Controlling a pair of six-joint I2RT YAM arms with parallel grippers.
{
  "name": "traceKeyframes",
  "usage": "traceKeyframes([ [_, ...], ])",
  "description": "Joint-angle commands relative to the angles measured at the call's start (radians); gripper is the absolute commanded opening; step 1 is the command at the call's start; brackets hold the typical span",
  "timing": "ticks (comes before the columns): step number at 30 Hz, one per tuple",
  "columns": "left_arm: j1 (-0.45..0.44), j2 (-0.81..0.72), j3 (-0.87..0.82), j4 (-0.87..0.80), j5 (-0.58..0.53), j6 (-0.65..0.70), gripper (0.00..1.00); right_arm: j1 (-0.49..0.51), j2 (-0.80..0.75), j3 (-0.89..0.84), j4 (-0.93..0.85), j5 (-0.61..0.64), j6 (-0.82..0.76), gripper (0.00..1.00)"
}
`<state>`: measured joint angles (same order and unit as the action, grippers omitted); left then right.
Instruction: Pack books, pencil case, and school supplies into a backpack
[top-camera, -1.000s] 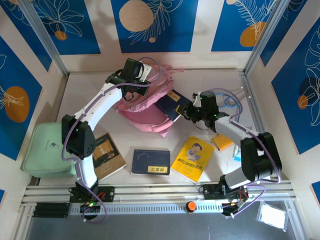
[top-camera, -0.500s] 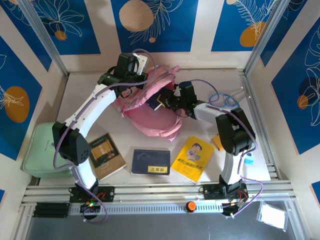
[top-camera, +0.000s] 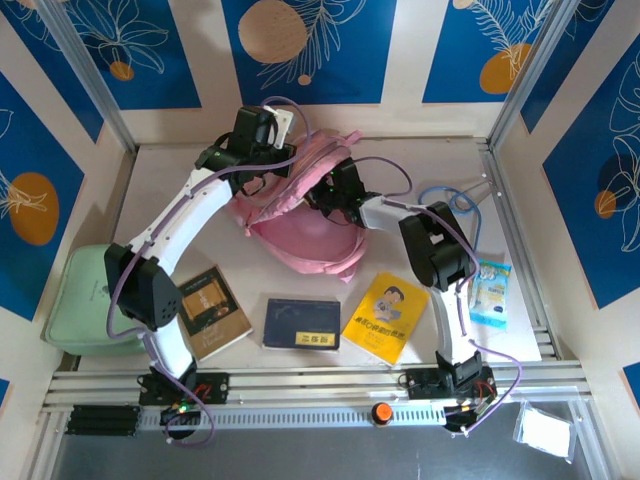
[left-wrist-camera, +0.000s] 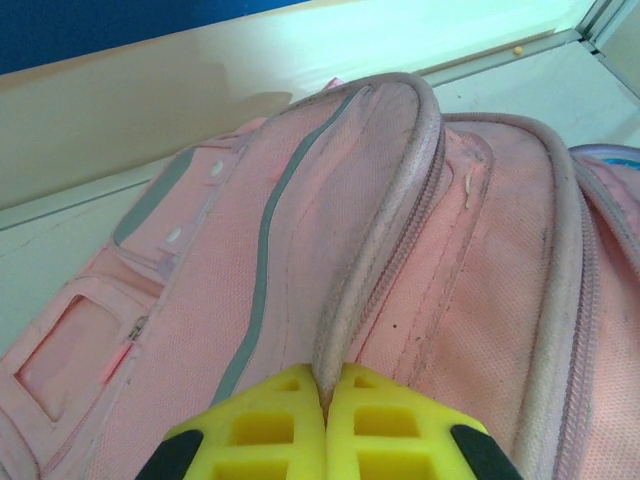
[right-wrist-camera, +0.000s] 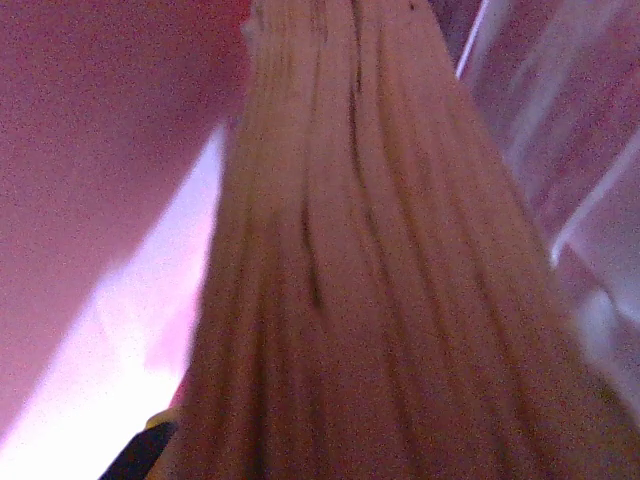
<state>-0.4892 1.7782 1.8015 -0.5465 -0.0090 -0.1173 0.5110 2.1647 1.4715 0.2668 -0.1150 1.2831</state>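
The pink backpack (top-camera: 300, 235) lies at the back middle of the table with its mouth facing right. My left gripper (top-camera: 268, 165) is shut on the backpack's grey-piped rim (left-wrist-camera: 385, 200) and holds it up. My right gripper (top-camera: 330, 192) reaches into the mouth from the right, shut on a book whose page edges (right-wrist-camera: 350, 250) run up the right wrist view, with pink lining around them. On the table in front lie a brown book (top-camera: 212, 310), a navy book (top-camera: 302, 323) and a yellow book (top-camera: 385, 317). The pencil case is hidden.
A mint green pouch (top-camera: 90, 300) sits at the left edge beside the left arm's base. A blue and white packet (top-camera: 490, 295) lies to the right of the right arm. Metal rails (top-camera: 300, 385) border the near edge and side walls close in the table.
My right gripper carried the navy book left from beside the backpack into its mouth. The left gripper raised the rim a little, then held still. The blue and white packet came fully into sight.
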Motion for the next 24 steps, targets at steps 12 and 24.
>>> traceKeyframes([
  [12,0.020,-0.022,0.001,0.158,-0.009,-0.066,0.00,-0.055,-0.100,-0.083,-0.074,-0.156,0.099,0.62],
  [24,0.061,-0.032,-0.141,0.141,-0.116,-0.061,0.00,-0.112,-0.544,-0.422,-0.427,-0.024,-0.110,0.66],
])
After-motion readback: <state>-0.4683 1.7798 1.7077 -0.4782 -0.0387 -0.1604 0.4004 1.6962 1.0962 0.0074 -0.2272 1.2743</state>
